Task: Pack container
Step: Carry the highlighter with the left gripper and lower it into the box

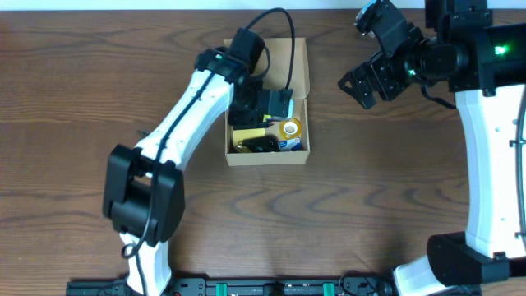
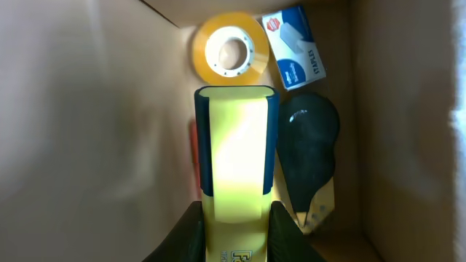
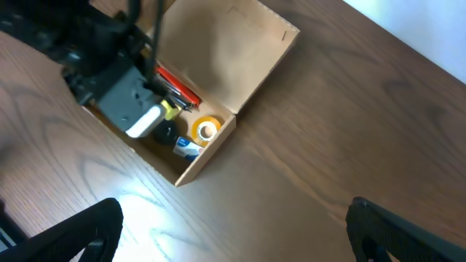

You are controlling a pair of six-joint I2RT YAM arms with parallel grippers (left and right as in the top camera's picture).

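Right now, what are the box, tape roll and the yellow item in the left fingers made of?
Box: plain tan cardboard, matte, with a folded flap.
Tape roll: glossy yellowish film on a white core, likely plastic.
Yellow item: smooth and shiny, probably hard plastic, with dark edges.

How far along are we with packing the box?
Done: a tape roll, a staples box, a black object and red pens already lie in the container. In hand: the left fingers are shut on a yellow highlighter, held above the box. The right fingers are open, apart from it, holding nothing. Left: release the highlighter, withdraw, and close the flap lid, which is open.
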